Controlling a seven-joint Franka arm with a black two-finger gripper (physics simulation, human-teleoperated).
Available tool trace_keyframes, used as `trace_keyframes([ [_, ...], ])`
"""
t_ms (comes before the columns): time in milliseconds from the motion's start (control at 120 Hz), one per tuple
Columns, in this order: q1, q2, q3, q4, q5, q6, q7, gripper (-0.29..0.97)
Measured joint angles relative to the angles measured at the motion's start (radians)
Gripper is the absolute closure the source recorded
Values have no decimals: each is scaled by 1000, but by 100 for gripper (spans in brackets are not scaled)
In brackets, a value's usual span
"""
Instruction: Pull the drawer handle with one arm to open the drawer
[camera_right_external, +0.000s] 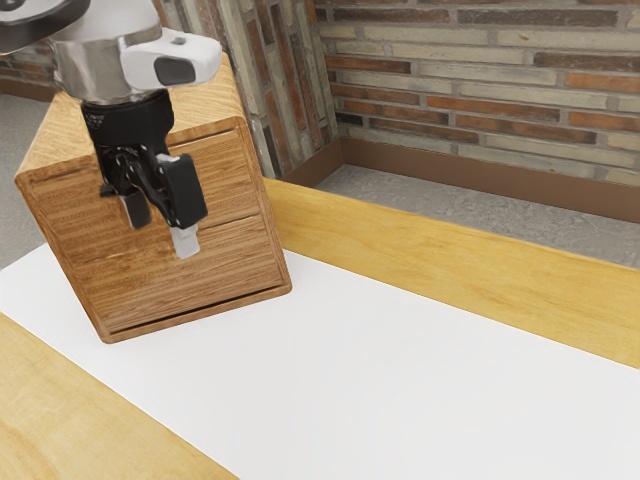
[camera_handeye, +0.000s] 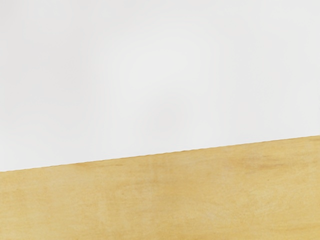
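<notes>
1. Broadly, the wooden surface (camera_right_external: 450, 265) runs across the exterior view from lower left to right. A white sheet (camera_right_external: 380, 380) covers its middle, and bare wood shows on both sides.
2. Behind it, a brick wall (camera_right_external: 480, 80) fills the upper right of the frame, with grey floor (camera_right_external: 500, 205) below.
3. A wooden cabinet (camera_right_external: 190, 285) stands at the upper left, on the sheet's far end, with its front turned toward the lower right.
4. Its drawer (camera_right_external: 228, 170) takes the upper part of that front and sits flush with the frame, so it is closed.
5. The arm (camera_right_external: 120, 50) comes down from the top left corner.
6. The end effector (camera_right_external: 162, 235) hangs before the drawer front with its two fingers spread and holding nothing. Whether it touches the wood cannot be told.
7. In the wrist view, the sheet lies above a strip of the wooden surface.
</notes>
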Motion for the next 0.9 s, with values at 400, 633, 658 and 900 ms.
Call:
trace_keyframes([
  [400, -2, 1, 150, 48, -56, 284, 147, 0],
  [633, -11, 1, 162, -66, -55, 271, 390, 0],
  [658, -11, -25, 161, -109, -49, 278, 414, 0],
  [900, -3, -184, 197, -309, 30, 353, 614, 0],
])
